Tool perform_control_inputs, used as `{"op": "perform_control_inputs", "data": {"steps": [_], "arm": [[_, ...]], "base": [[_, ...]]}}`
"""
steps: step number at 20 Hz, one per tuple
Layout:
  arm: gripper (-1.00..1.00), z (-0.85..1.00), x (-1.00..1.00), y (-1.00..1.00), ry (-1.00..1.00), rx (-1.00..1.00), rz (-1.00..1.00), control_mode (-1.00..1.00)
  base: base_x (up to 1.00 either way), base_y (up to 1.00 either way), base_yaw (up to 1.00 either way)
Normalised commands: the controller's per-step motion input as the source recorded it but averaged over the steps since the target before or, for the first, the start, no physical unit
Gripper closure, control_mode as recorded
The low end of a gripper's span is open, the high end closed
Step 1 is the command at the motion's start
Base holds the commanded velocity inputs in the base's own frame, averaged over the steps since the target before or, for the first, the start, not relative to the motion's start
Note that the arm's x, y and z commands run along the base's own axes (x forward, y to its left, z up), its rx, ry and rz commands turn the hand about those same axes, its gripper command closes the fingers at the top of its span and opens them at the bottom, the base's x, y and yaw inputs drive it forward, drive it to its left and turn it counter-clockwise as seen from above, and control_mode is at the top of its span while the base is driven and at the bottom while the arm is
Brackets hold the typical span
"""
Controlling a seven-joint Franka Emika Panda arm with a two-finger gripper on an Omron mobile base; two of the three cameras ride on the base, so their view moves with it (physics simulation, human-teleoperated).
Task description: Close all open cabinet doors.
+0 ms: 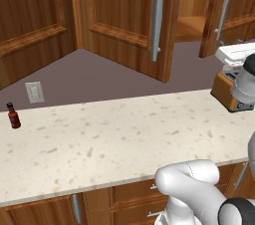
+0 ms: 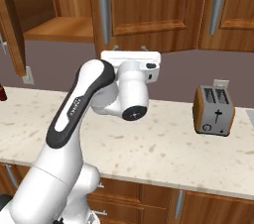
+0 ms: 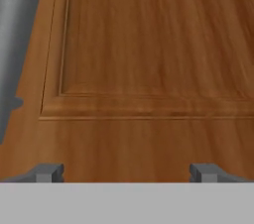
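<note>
Your gripper [image 3: 126, 172] stands spread wide with nothing between its tips, and in the hand view it faces the raised panel of a cabinet door [image 3: 149, 59] at close range, with that door's silver bar handle [image 3: 15, 44] running up the left side of the view. In the right base view you can see the hand raised above the counter [image 2: 163, 143], pointed at the lower part of the door [image 2: 149, 10] straight ahead; whether the fingertips touch the wood you cannot tell. In the left base view two cabinet doors hang open over the counter: one [image 1: 124, 20] swung out toward you above the counter's middle, its long handle [image 1: 158, 15] near its free edge, and a second [image 1: 226, 10] standing ajar further right. Between them the cabinet's interior [image 1: 191, 25] shows a bare wooden shelf; no contents are visible on the part you can see. A further door [image 1: 30, 25] at the left also hangs open, angled out from the back wall. On the counter, a small dark-red bottle [image 1: 13, 115] stands upright near the left end by the back wall, and a toaster [image 2: 214, 110] with wooden sides sits toward the right end, well apart from the bottle. A wall outlet [image 1: 34, 91] is set above the counter's back edge.
</note>
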Motion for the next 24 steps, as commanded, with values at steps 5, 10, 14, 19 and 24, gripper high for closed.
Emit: {"op": "perform_control_inputs", "data": {"steps": [5, 10, 14, 19, 24], "arm": [[-1.0, 0.0, 0.34, 0.18, 0.01, 0.0, -0.12, -1.0], [-1.0, 0.0, 0.27, 0.09, 0.04, 0.0, -0.1, -1.0], [-1.0, 0.0, 0.35, 0.12, 0.03, 0.0, -0.09, -1.0], [-1.0, 0.0, 0.44, 0.09, 0.02, 0.0, -0.06, -1.0], [-1.0, 0.0, 0.42, 0.0, 0.01, 0.0, 0.0, -1.0]], "base": [[0.0, 0.0, 0.0], [0.0, 0.0, 0.0], [0.0, 0.0, 0.0], [0.0, 0.0, 0.0], [0.0, 0.0, 0.0]]}}
